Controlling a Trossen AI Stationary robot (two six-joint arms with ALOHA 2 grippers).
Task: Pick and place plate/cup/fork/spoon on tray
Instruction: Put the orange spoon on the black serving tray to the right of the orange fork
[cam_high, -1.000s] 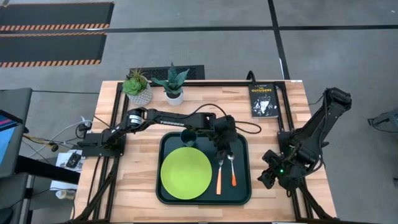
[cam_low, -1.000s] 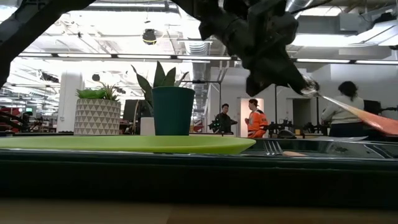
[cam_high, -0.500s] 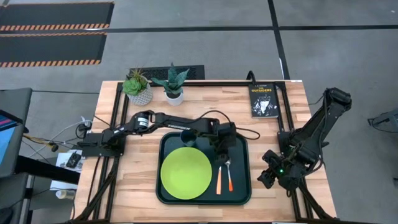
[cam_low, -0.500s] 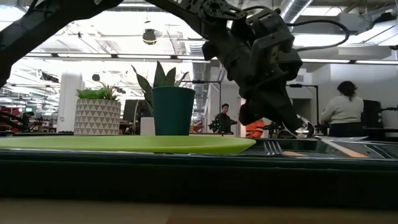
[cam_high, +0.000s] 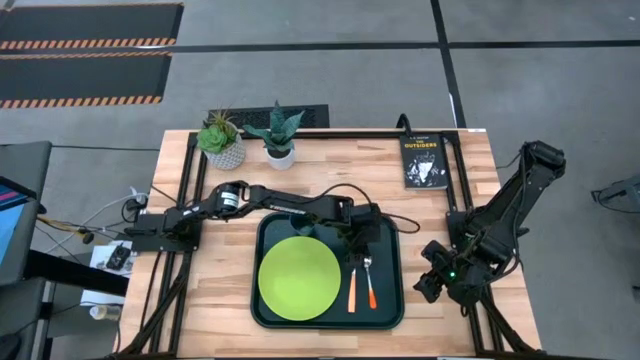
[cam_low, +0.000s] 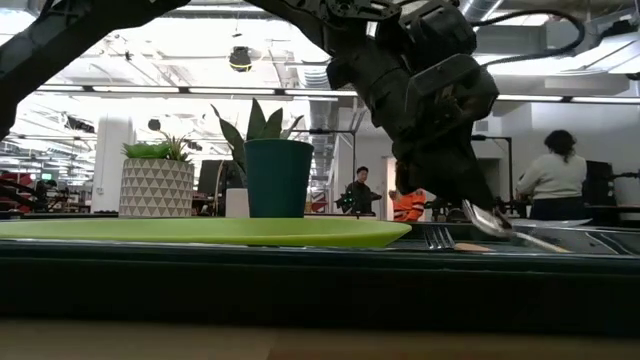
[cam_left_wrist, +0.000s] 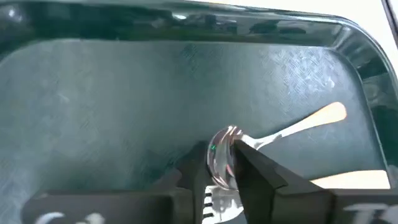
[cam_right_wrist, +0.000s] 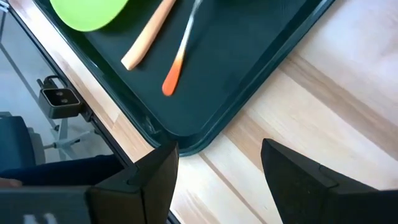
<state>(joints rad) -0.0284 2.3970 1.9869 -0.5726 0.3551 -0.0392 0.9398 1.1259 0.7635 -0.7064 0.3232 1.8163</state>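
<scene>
Under my left gripper (cam_high: 362, 247) the spoon (cam_high: 370, 279) tilts down to the tray (cam_high: 388, 312), fingers slightly open either side of its raised bowl and just starting to let go. Just beside it is the fork (cam_high: 352, 281); beyond that, the plate (cam_high: 299, 278), with the cup (cam_high: 303, 221) behind. Those three look placed, so I judge only letting the spoon down and releasing it remains before withdrawal. My right gripper (cam_right_wrist: 217, 180) waits off-tray, fingers apart.
</scene>
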